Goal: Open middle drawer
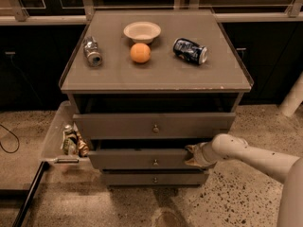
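The cabinet point(156, 74) has three grey-brown drawers. The middle drawer point(142, 159) has a flat front with a small round metal knob point(155, 162); it stands pulled out a little, with a dark gap above its front. My gripper point(191, 155) is at the drawer's right end, against the top right corner of its front, on the white arm point(251, 156) that comes in from the lower right. The top drawer point(154, 126) also stands slightly out. The lowest drawer point(154, 178) sits further back.
On the cabinet top lie a silver can point(92, 52), a white bowl point(142, 31), an orange point(140, 52) and a dark blue can point(190, 50). A side tray point(53, 136) at the left holds small packets point(72, 142). A black cable point(7, 141) lies on the speckled floor.
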`<state>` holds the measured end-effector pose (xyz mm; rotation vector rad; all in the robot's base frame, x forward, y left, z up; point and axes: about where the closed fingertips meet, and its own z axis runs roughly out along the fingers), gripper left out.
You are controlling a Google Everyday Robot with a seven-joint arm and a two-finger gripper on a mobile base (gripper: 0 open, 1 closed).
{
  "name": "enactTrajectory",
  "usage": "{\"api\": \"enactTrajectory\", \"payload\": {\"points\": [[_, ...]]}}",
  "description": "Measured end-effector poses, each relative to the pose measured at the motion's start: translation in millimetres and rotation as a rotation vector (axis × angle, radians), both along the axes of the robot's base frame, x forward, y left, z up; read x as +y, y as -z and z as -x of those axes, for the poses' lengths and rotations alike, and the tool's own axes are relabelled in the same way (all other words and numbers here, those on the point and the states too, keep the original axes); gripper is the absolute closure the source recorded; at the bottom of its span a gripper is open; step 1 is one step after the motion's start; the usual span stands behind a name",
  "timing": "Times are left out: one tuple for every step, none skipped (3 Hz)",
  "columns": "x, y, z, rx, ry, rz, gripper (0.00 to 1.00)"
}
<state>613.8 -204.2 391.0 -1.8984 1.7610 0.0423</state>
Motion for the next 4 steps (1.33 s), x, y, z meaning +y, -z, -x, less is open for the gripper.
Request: {"api": "enactTrajectory", "payload": {"points": [[0.0, -0.1, -0.2, 0.0, 0.0, 0.0, 0.38], [-0.1, -2.4, -1.4, 0.0, 0.0, 0.0, 0.15], [0.5, 2.1, -1.0, 0.022, -0.013, -0.025, 0.19], [-3.6, 7.1, 6.7, 0.049, -0.018, -0.064, 0.43]]}}
